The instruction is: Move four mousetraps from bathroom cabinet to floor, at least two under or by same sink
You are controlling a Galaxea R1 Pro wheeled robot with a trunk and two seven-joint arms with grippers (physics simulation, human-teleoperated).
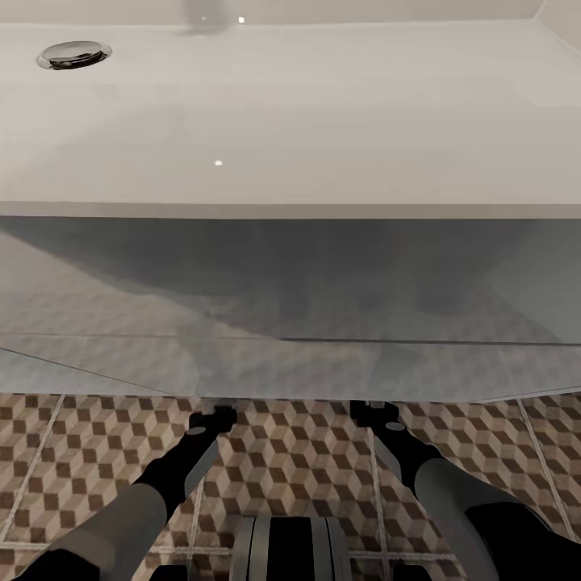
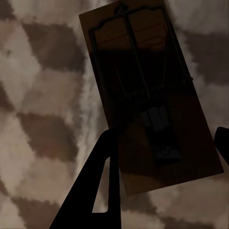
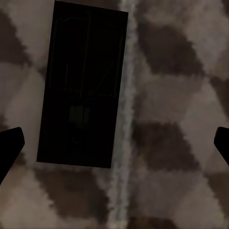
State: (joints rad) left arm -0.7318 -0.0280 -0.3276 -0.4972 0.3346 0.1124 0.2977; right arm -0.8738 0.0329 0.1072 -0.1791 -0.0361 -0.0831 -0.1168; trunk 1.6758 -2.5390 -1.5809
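Both arms reach low under the front of the white bathroom sink (image 1: 290,121), over the cube-patterned bathroom floor (image 1: 298,460). In the left wrist view, a brown wooden mousetrap (image 2: 143,71) with dark wire parts sits between the fingers of my left gripper (image 2: 164,138), which touch its two long edges just above the tiles. My left gripper (image 1: 211,420) is at the vanity's lower edge in the head view. My right gripper (image 3: 117,143) stands wide open over a second mousetrap (image 3: 83,86), which lies flat in deep shadow on the floor. In the head view my right gripper (image 1: 371,413) is also at the vanity's edge. The cabinet is in view.
The sink's chrome drain (image 1: 74,54) is at the far left of the basin. The grey vanity front (image 1: 290,307) hangs over the grippers and hides their tips. A pale grout line (image 3: 125,143) runs beside the dark trap. My base (image 1: 290,549) is at the bottom centre.
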